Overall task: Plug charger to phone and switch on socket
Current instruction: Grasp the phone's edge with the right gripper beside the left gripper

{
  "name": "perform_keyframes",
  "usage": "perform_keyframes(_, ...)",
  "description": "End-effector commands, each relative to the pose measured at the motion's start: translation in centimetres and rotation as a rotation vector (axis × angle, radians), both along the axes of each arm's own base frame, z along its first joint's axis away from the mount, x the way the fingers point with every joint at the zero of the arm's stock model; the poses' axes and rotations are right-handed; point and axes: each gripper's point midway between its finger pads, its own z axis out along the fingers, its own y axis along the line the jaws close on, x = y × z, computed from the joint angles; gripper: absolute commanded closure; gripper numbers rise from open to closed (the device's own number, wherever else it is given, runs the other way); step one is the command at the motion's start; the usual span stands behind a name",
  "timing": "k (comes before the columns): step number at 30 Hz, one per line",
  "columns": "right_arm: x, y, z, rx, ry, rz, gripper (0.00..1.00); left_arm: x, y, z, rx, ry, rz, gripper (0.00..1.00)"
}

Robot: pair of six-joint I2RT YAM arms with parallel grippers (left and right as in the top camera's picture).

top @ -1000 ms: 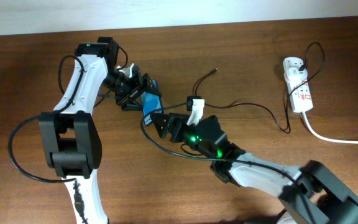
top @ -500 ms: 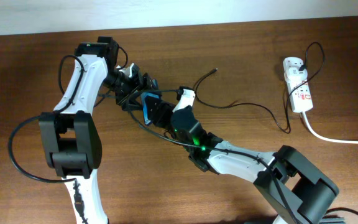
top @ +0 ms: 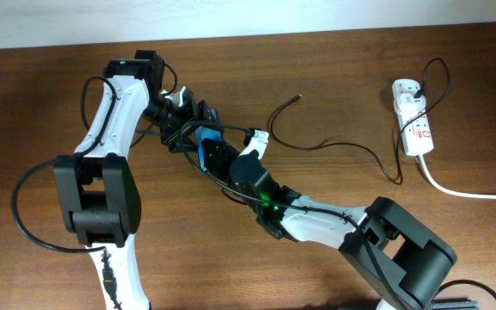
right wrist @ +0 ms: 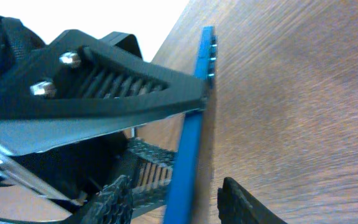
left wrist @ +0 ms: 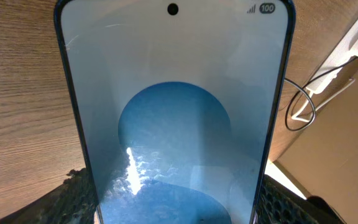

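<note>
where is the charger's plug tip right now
In the overhead view the charger's plug tip lies loose on the table, upper middle. It is to the right of the phone held by the left gripper, and well left of the socket.

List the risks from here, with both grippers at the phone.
1. The right gripper straddles the phone's edge right beside the left gripper's finger; closing could bump it or twist the phone loose.
2. The charger's plug tip lies unheld on the table, its cable running close by the right gripper; a move there might snag and drag it.
</note>
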Motion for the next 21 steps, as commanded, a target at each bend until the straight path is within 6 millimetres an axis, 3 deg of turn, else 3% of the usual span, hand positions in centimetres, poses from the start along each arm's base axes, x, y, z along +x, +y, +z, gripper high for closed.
perform_keyframes(1,0.1,0.6,0.3,-0.008,-0.004,-0.013,0.55,0.5,-0.4,1.0,-0.035,-0.016,0.010,0.35)
perform_keyframes(4,0.1,0.5,0.1,-0.015,0.001,-0.016,0.58,0.5,-0.5,1.0,-0.035,-0.016,0.010,0.35)
perform_keyframes(7,0.1,0.5,0.1,-0.017,0.003,-0.015,0.67,0.5,-0.7,1.0,-0.035,-0.023,0.003,0.35)
perform_keyframes(17,0.0,0.0,-0.9,-0.053,0.031,-0.027,0.75,0.0,-2.0,0.9,-0.032,-0.023,-0.030,0.36)
perform_keyframes(21,0.2,-0.4,-1.1,-0.064,0.032,-0.045,0.84,0.0,-2.0,0.9,-0.028,-0.024,-0.030,0.35)
